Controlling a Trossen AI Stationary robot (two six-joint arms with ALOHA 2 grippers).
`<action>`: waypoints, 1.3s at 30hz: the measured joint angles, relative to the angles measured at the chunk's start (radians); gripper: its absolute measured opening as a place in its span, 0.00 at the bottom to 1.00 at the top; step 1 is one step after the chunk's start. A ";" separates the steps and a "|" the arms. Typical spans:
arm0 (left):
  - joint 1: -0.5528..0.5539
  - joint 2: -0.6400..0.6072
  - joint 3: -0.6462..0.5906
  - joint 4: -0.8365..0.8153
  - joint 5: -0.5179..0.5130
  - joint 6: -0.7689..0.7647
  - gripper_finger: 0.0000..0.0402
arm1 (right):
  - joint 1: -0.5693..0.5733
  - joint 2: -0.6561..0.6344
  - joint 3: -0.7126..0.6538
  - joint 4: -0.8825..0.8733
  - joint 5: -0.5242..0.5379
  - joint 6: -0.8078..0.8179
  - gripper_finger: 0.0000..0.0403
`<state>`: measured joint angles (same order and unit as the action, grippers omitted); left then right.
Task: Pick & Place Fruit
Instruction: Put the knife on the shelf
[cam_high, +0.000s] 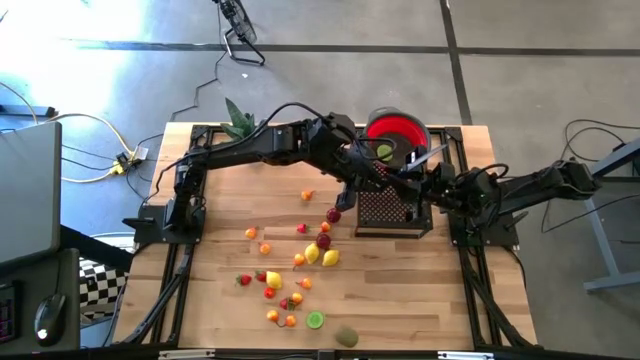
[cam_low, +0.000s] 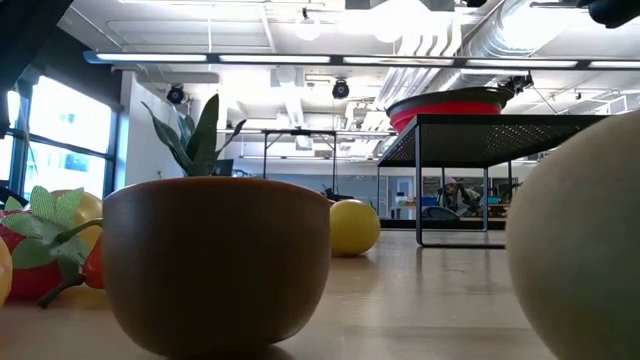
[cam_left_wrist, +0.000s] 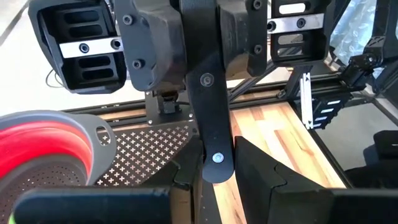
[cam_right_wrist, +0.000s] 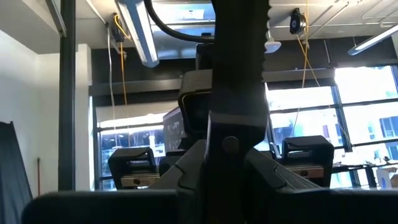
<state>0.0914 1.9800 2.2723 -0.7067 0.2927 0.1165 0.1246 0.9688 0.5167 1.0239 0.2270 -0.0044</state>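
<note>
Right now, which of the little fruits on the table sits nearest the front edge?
The dull green oval fruit, alone at the table's front edge, just right of the bright lime-green round one. All other fruits lie further from that edge.

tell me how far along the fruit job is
Done: one green fruit lies in the red bowl on the black mesh stand. In hand: both arms meet over that stand; no fruit visibly held. Left: nearly everything, about twenty fruits scattered on the table.

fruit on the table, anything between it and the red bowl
Yes: the left gripper and right gripper hang together over the black mesh stand, between the scattered fruit and the red bowl.
</note>
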 joint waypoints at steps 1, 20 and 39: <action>0.000 0.000 0.000 0.000 0.000 0.000 0.17 | 0.000 0.000 0.000 0.000 0.001 0.000 0.14; 0.000 0.000 0.000 0.031 -0.041 0.003 0.42 | 0.001 -0.002 0.000 -0.003 0.005 0.013 0.14; 0.000 0.001 0.000 0.100 -0.041 -0.013 0.55 | 0.001 -0.002 0.000 -0.027 0.001 0.014 0.14</action>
<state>0.0914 1.9812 2.2723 -0.6069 0.2518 0.1039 0.1253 0.9672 0.5167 0.9973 0.2276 0.0091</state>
